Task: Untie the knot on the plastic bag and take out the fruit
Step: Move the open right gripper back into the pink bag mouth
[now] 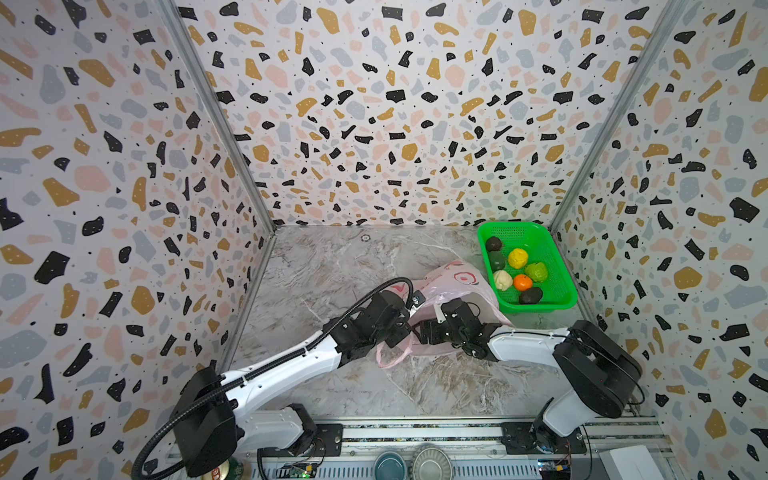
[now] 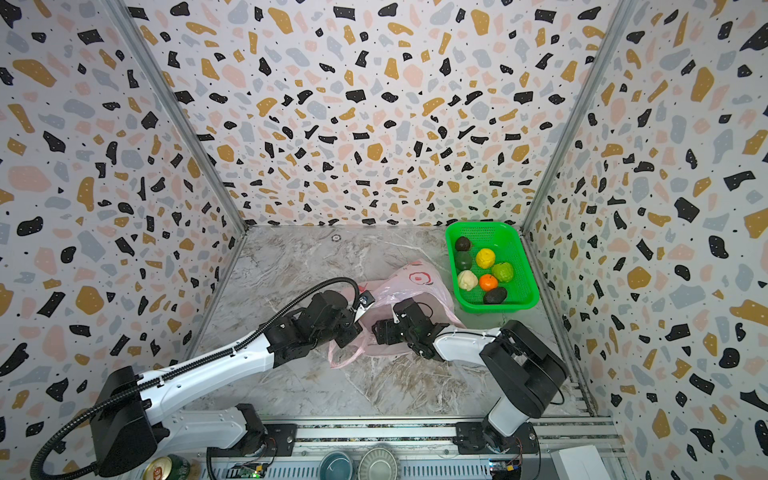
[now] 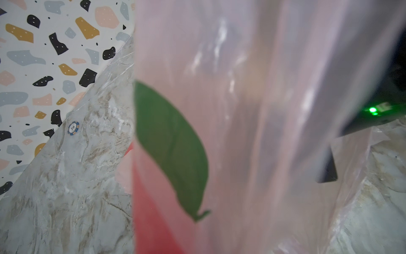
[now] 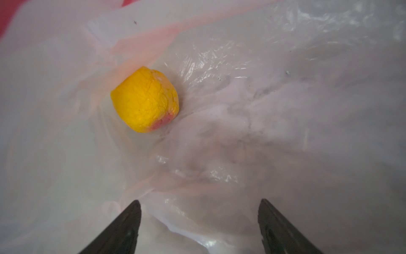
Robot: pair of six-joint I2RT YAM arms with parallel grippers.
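Observation:
The pale pink plastic bag (image 1: pixel 453 286) lies crumpled mid-table in both top views, one loop handle (image 1: pixel 392 357) trailing toward the front. No knot shows. My left gripper (image 1: pixel 409 316) is at the bag's left edge, shut on the plastic and holding it up. Its fingertips are hidden, and bag film (image 3: pixel 252 132) with red and green print fills the left wrist view. My right gripper (image 4: pixel 198 204) is open inside the bag, and a yellow fruit (image 4: pixel 145 100) lies ahead of its fingers, apart from them. Several fruit (image 1: pixel 518 258) sit in the green basket (image 1: pixel 555 276).
The green mesh basket (image 2: pixel 521 266) stands at the back right against the wall. A poker chip (image 1: pixel 365 237) lies near the back wall. Two bowls (image 1: pixel 390 465), a can (image 1: pixel 224 471) and a white box (image 1: pixel 627 461) sit beyond the front rail. Patterned walls close three sides.

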